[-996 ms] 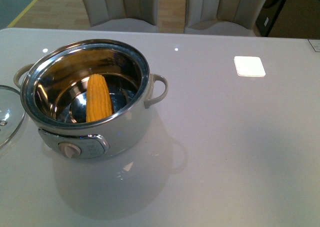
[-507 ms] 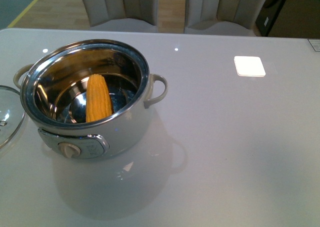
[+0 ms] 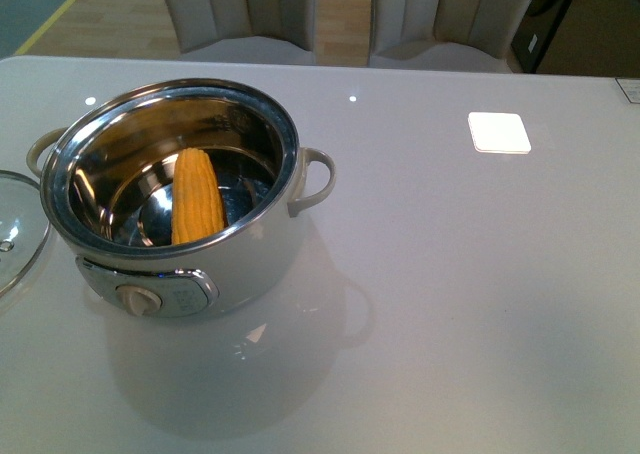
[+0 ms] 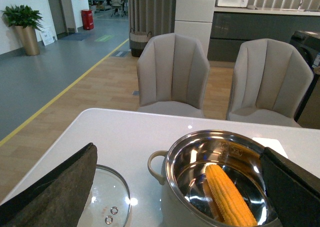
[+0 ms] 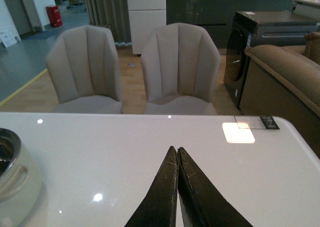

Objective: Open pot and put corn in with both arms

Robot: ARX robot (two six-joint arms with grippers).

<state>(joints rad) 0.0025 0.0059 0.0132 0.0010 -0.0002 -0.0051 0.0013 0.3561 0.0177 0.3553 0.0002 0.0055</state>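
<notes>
The cream-white pot (image 3: 250, 264) stands open on the left of the white table, its steel bowl showing. The yellow corn (image 3: 197, 196) lies inside it, leaning on the front wall. Neither arm shows in the front view. In the left wrist view my left gripper (image 4: 178, 150) is open and empty, held back from the pot (image 4: 156, 166), its fingers (image 4: 55, 192) framing the lid and the corn (image 4: 227, 197). My right gripper (image 5: 176, 149) is shut on nothing above bare table, with the pot's handle (image 5: 12, 177) at the picture's edge.
The glass lid (image 3: 15, 229) lies flat on the table just left of the pot, also seen as the lid (image 4: 107, 197) in the left wrist view. Two beige chairs (image 3: 240, 14) stand behind the far edge. A bright square reflection (image 3: 498, 132) sits at the right.
</notes>
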